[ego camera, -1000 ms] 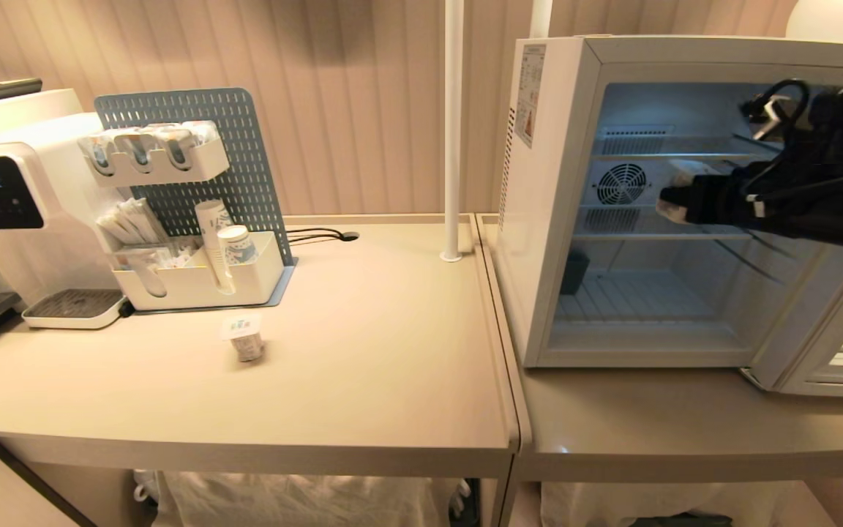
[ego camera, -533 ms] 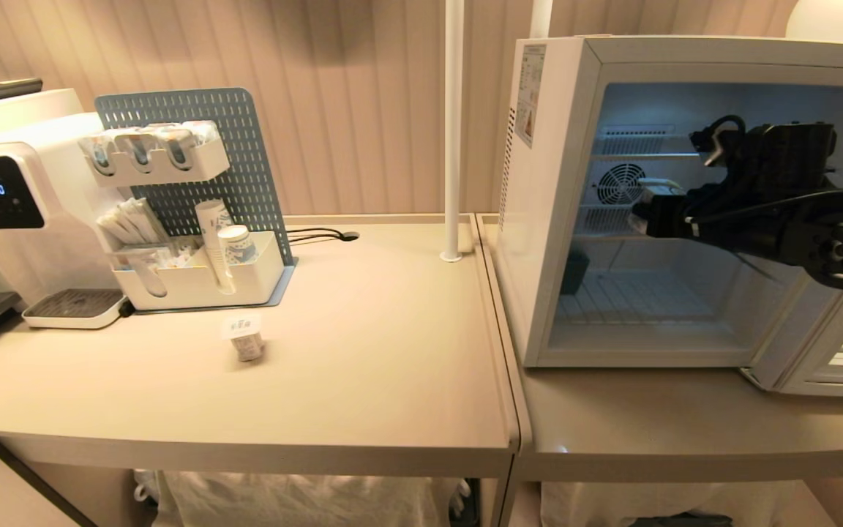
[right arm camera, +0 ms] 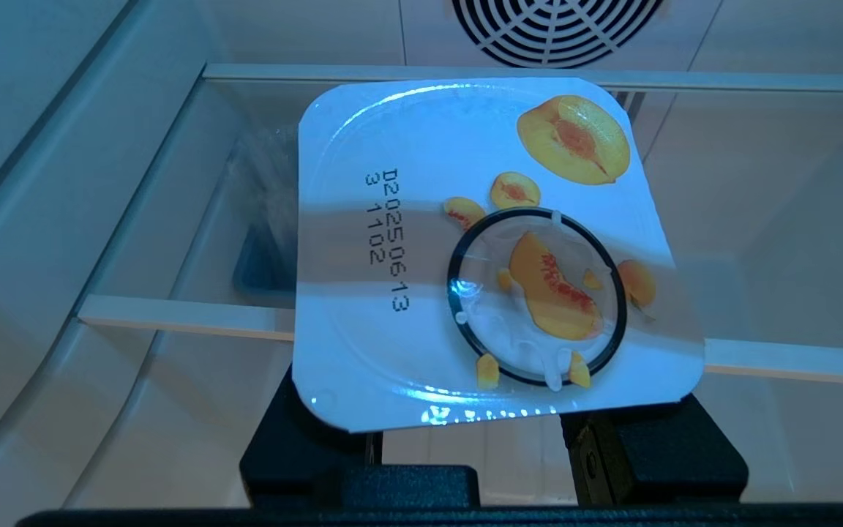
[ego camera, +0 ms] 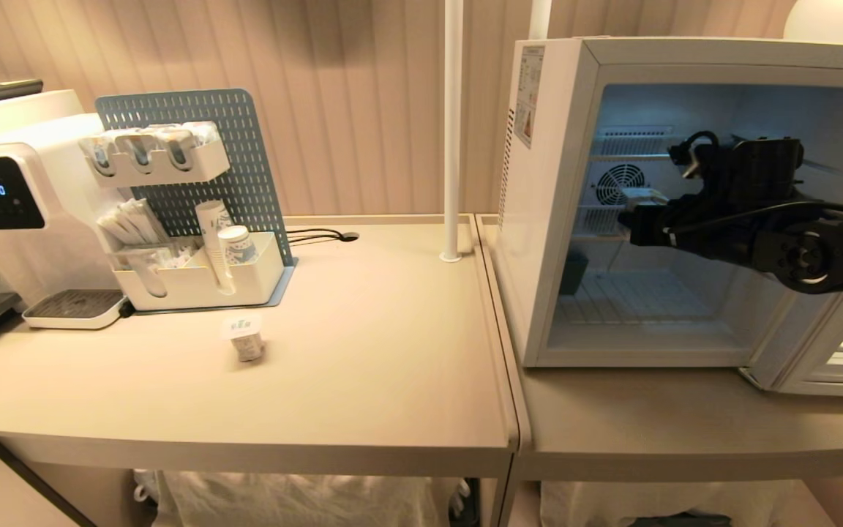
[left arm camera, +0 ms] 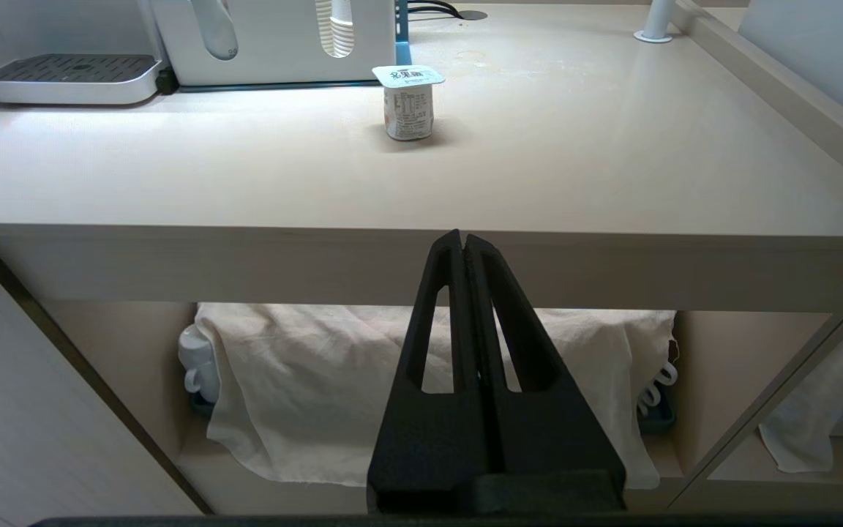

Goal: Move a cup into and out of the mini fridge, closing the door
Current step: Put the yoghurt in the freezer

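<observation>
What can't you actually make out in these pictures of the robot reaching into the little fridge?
- Cup body: right wrist view, its own peach lid covers it.
- Right gripper fingers: head view, too dark to separate; wrist view, under the lid.
- Door: head view, cut off by the right edge.
- Mini fridge dark object on the left inner wall: too small to identify.

The right arm was extended into the open mini fridge (ego camera: 560, 219), its wrist tilted slightly downward. The right end effector (ego camera: 637, 212) was held in front of the rear fan of the mini fridge, its fingers (right arm camera: 304, 446) clamped on either side of a cup (right arm camera: 495, 256). The left end effector (left arm camera: 463, 245) was held in front of the worktop (left arm camera: 612, 183), its fingers pressed together.
</observation>
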